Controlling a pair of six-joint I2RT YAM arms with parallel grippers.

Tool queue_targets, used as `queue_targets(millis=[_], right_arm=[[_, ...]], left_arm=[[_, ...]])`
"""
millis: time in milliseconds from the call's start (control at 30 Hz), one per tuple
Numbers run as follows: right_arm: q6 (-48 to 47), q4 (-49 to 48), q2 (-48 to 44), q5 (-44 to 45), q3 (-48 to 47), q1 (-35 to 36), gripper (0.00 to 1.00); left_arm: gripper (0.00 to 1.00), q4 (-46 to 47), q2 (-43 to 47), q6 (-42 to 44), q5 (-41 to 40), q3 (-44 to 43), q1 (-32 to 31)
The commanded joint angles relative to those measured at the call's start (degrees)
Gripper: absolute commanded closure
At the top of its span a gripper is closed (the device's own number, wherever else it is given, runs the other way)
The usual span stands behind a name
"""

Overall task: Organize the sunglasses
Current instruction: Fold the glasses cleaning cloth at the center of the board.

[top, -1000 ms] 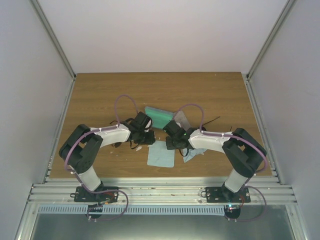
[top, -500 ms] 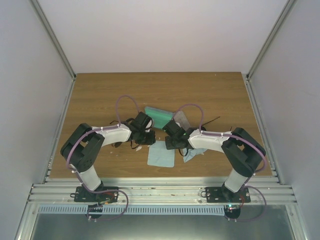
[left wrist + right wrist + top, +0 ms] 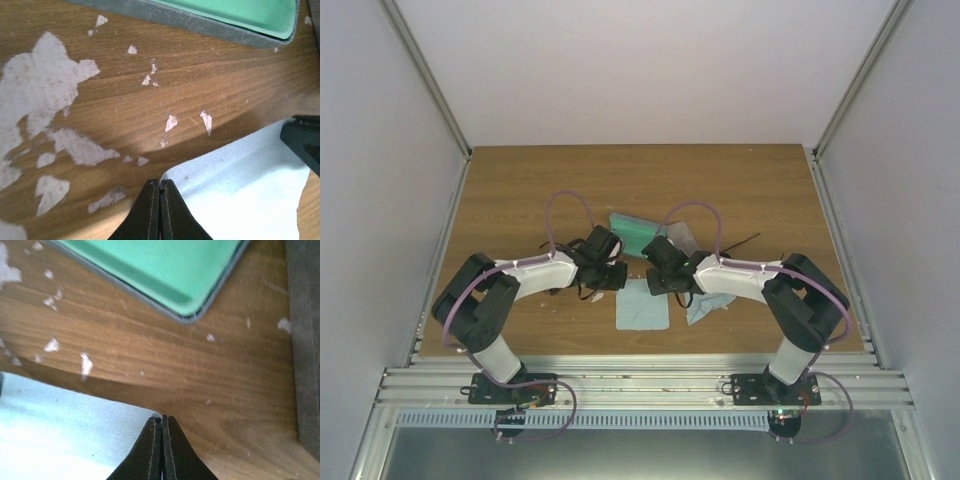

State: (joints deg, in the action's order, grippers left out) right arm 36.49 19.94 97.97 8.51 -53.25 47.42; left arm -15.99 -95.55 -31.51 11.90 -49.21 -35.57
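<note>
Left gripper (image 3: 160,186) and right gripper (image 3: 161,421) each pinch shut on the light-blue cloth's (image 3: 240,195) far edge; a second cloth (image 3: 708,308) lies right. Two sunglasses: one pair (image 3: 557,289) under the left arm, other pair (image 3: 752,242) right of the open case (image 3: 638,232).

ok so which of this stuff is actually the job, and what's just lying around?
Job:
sunglasses by the left arm, thin dark frame
sunglasses right of the cases, thin dark frame, too small to detail

Lying about:
green-lined case, grey case
light-blue cloth, pinched by left gripper and right gripper
second cloth
</note>
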Motion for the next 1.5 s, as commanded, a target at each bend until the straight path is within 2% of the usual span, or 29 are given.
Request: queue_targets(millis=[0,267,600,1133,1467], right_arm=[[-6.1,-1.4,0.7,2.2,-2.7,-0.6,0.99],[-9.9,-5.6,-0.7,1.1,0.4,-0.7,1.0],[-8.8,-7.2,-5.9,-2.5,6.2,-0.6,0.99],[-10.8,-5.8,-12.2,-3.9,9.6,-0.1,0.99],[-10.2,-5.6,-10.6,-5.9,10.1,0.3,0.99]], left_arm=[[1.0,0.9,4.5,-0.9,-3.2,2.4,0.2],[1.0,1.6,6.1,0.4,-0.1,4.0,0.3],[1.0,1.9,8.3,1.8,6.8,6.2,0.3],[1.0,0.2,11.5,0.8,7.3,8.8,0.2],[1.0,0.6,11.8,0.7,7.8,10.2,0.2]])
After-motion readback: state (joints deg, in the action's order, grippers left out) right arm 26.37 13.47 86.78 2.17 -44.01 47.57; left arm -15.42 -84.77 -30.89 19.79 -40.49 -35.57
